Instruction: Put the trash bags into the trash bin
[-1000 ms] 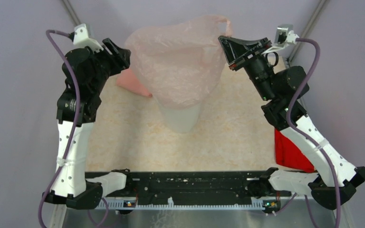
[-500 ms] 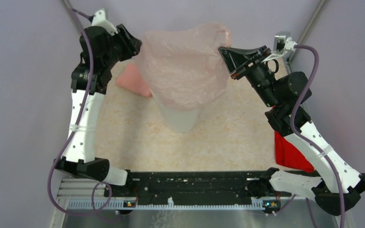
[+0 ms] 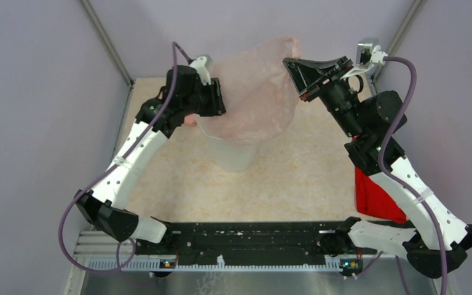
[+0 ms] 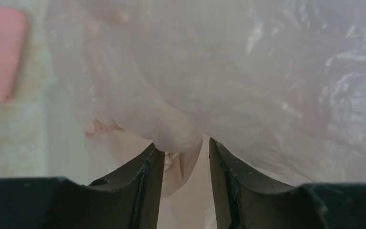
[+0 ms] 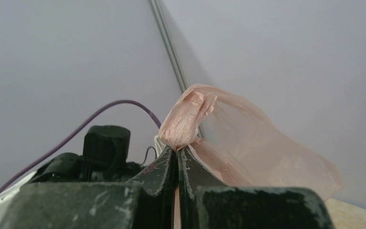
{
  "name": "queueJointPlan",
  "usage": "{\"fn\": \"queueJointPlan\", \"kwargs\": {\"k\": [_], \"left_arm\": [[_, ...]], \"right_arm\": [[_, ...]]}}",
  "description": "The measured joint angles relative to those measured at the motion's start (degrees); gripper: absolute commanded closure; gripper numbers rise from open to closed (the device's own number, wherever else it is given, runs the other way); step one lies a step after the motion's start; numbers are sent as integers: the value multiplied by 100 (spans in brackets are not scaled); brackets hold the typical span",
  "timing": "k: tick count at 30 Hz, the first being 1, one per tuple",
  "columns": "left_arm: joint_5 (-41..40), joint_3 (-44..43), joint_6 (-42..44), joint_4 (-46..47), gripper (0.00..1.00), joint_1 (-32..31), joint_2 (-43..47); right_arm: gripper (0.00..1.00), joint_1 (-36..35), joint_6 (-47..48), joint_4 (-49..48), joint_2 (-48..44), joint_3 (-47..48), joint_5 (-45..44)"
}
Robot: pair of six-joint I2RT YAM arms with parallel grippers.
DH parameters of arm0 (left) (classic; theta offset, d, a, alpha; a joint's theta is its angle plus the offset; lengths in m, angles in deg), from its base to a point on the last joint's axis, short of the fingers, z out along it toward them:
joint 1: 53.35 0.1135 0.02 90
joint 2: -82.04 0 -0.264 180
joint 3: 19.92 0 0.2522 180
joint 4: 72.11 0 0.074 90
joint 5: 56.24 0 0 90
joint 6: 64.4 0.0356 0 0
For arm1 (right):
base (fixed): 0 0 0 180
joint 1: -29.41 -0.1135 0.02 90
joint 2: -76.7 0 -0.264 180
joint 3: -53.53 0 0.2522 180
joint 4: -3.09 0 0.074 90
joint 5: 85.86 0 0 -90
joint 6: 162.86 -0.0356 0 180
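Note:
The pale pink translucent trash bag (image 3: pixel 255 92) hangs over the white trash bin (image 3: pixel 233 153), its lower part draped over the bin's rim. My right gripper (image 3: pixel 290 61) is high at the back right, shut on a bunched top corner of the bag (image 5: pixel 190 119), which pokes up from the pinched right gripper (image 5: pixel 177 149). My left gripper (image 3: pixel 218 98) presses against the bag's left side just above the rim. In the left wrist view the left gripper (image 4: pixel 182 148) has its jaws apart, with a fold of the bag (image 4: pixel 248 71) bulging between the tips.
A folded salmon-pink cloth (image 4: pixel 0 52) lies on the table behind and left of the bin, mostly hidden under my left arm in the top view. A flat red packet (image 3: pixel 375 196) lies at the right edge beneath my right arm. Grey walls enclose the table.
My left arm has swung from the far left in to the bag's left side, its jaws narrowing. The bag's left side is pushed inward. The right arm has barely moved.

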Motion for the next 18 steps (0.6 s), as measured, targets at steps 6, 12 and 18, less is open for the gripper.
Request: {"fn": "queueJointPlan", "kwargs": {"k": [6, 12, 18], "left_arm": [[-262, 745, -190, 39, 59, -750, 181], [-658, 1093, -310, 7, 48, -841, 348], [-1373, 608, -236, -238, 46, -850, 682]], "right_arm": [[100, 0, 103, 44, 400, 562, 83], [100, 0, 76, 50, 1156, 1222, 439], [100, 0, -9, 94, 1912, 1685, 817]]}}
